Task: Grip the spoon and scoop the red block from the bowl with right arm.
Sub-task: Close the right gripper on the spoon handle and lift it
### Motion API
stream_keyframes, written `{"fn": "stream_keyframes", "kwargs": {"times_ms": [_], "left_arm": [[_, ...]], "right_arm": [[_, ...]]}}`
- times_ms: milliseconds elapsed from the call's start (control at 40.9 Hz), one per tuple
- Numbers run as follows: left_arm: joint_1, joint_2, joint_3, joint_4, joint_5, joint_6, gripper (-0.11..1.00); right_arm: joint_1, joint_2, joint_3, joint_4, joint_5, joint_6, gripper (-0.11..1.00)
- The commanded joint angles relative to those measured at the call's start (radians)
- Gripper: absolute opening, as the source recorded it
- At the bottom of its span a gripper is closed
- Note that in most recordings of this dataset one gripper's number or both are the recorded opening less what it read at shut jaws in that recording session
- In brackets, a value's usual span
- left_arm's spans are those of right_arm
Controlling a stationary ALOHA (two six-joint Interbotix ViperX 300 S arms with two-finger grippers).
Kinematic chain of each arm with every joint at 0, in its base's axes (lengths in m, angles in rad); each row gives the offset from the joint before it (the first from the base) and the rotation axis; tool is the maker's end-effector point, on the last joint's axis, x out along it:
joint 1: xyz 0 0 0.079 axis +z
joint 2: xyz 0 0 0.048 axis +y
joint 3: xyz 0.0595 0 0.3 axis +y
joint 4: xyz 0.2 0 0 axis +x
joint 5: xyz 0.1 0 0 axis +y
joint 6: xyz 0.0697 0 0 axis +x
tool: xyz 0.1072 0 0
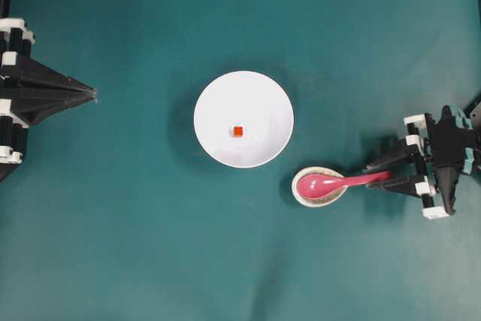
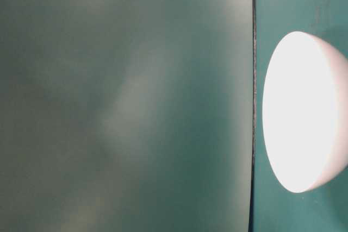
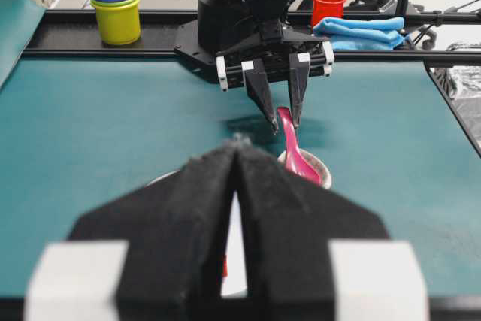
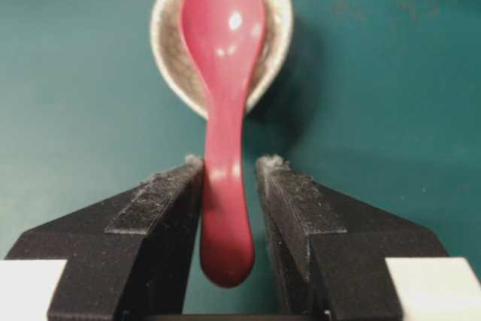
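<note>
Flanking spoon [image 4: 223,133] handle: open right claw [image 4: 229,178]

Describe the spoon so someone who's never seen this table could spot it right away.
Start at the big white bowl mid-table, then look just past its lower right edge to a small beige dish. The spoon rests in that dish, its handle between the right tool's open fingers; it is the only glossy pink thing there.

**Four views, one table**

The table [image 1: 113,261] is seen from straight above in the overhead view. The bowl [image 2: 304,112] is met close up, turned sideways, by the table-level view. The left wrist view is aimed across at the spoon [image 3: 294,148], which is shown close from above by the right wrist view.
</note>
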Motion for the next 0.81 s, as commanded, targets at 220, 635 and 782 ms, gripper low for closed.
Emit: {"fn": "stream_keyframes", "kwargs": {"times_ms": [220,635,782], "left_arm": [[0.000,0.003,-0.028,0.000,0.006,0.002,0.01],[-0.002,0.002,-0.029,0.000,0.028,0.002,0.01],[-0.002,-0.008,-0.031,0.000,0.031,0.003,0.01]], "right_arm": [[0.005,-0.006,-0.011,0.005,0.003,0.002,0.41],[0.003,-0.086,-0.051,0.006,0.014,-0.008,0.22],[-0.055,-0.238,-0.109,0.009,0.153,-0.017,0.22]]}}
